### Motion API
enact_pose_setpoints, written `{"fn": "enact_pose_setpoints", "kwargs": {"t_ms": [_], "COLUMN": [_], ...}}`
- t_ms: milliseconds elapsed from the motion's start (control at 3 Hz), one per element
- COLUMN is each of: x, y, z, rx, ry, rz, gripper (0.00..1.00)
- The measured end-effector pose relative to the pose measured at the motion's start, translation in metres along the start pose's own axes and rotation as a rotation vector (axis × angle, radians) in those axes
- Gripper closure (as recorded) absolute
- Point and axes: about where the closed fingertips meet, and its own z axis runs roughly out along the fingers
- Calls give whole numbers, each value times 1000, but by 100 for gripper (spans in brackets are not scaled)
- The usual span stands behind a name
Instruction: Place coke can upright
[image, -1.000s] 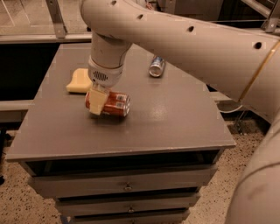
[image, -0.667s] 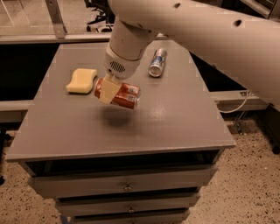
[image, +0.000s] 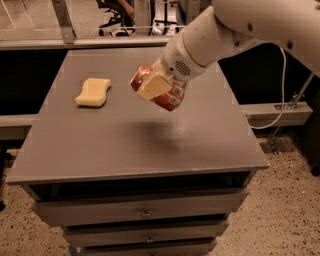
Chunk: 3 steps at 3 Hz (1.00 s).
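The coke can is red-orange with a white barcode label. It hangs tilted in the air above the middle of the grey table. My gripper is shut on the can, and a cream fingertip lies across its front. The white arm reaches in from the upper right. The can's shadow falls on the tabletop below it.
A yellow sponge lies on the left part of the table. The table has drawers along its front. A white cable hangs at the right, beside a low ledge. Chair legs show at the far back.
The gripper has lifted the can off the table and carried it higher. The arm has shifted, and the silver-and-blue can at the back is now out of sight.
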Motion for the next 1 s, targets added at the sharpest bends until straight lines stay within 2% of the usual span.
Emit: {"fn": "enact_pose_setpoints", "kwargs": {"t_ms": [333,667,1000], "x": [2,0,0], "y": [-20,-28,-26], "z": [-15,-33,-47], "rx": [28,7,-16], "ry": [-203,-434,-634], "rz": [20,35,5], "gripper": [100,100,100]}}
